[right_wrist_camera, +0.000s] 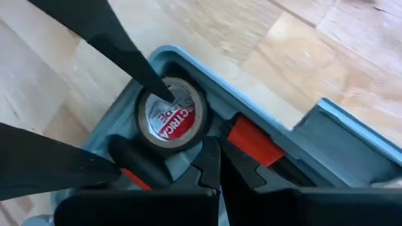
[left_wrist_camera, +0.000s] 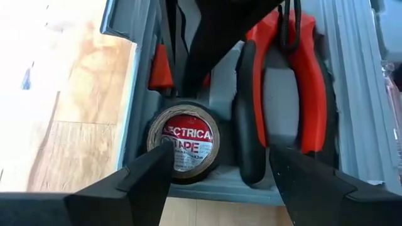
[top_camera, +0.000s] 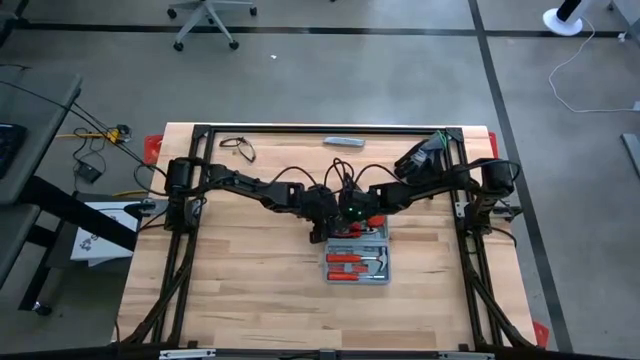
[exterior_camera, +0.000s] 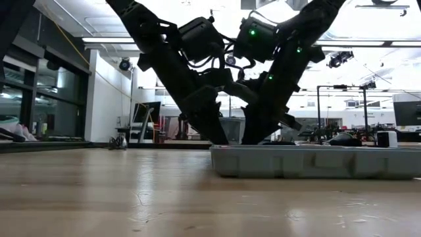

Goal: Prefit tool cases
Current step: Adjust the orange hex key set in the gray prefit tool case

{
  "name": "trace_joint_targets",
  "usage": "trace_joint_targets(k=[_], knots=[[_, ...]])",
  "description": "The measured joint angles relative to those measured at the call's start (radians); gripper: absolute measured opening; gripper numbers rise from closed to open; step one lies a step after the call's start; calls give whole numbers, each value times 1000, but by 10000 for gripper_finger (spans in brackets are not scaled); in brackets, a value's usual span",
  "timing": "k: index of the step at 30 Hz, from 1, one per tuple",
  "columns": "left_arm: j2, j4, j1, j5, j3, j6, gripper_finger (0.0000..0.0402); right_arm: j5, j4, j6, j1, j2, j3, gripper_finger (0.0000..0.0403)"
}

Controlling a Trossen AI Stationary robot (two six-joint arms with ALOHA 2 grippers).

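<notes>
The grey-blue tool case (top_camera: 357, 258) lies open on the middle of the wooden table, and its wall shows in the low view (exterior_camera: 316, 161). In its recesses sit red-handled tools, a roll of electrical tape (left_wrist_camera: 185, 143) and red-and-black pliers (left_wrist_camera: 282, 94). Both grippers reach down into the case's far end. My left gripper (left_wrist_camera: 220, 154) is open, with one finger at the roll and the other past the pliers' handle ends. My right gripper (right_wrist_camera: 213, 163) is shut, its tip down in the case right beside the tape roll (right_wrist_camera: 171, 116). My left gripper slants down into the case from the far left. One fingertip (right_wrist_camera: 164, 93) lies over the tape roll's face, and I cannot tell whether it touches. My right gripper's shut fingers (left_wrist_camera: 207, 56) slant down between the roll and the red-handled tool beside it; whether they touch anything I cannot tell.
A slim grey bar (top_camera: 343, 141) lies at the table's far edge. Black gloves (top_camera: 420, 160) lie at the far right and a dark looped thing (top_camera: 237, 147) at the far left. Bare wood stretches left, right and near of the case.
</notes>
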Motion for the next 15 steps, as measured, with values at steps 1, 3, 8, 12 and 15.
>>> trace_joint_targets(k=[1, 3, 8, 12, 15], knots=[[0, -1, 0, 1, 0, 0, 255, 1, -12, 0, 0, 0, 1, 0], [0, -3, -1, 2, 0, 2, 255, 1, -40, 2, 0, -2, 1, 0], [1, -4, -1, 4, 0, 1, 255, 0, -44, 4, 5, -2, 1, 0], [2, -4, 3, 9, -1, 0, 255, 0, -20, 7, 8, -2, -1, 0], [2, -5, 4, 10, -1, -5, 255, -8, 10, 2, 8, -17, -5, 0]])
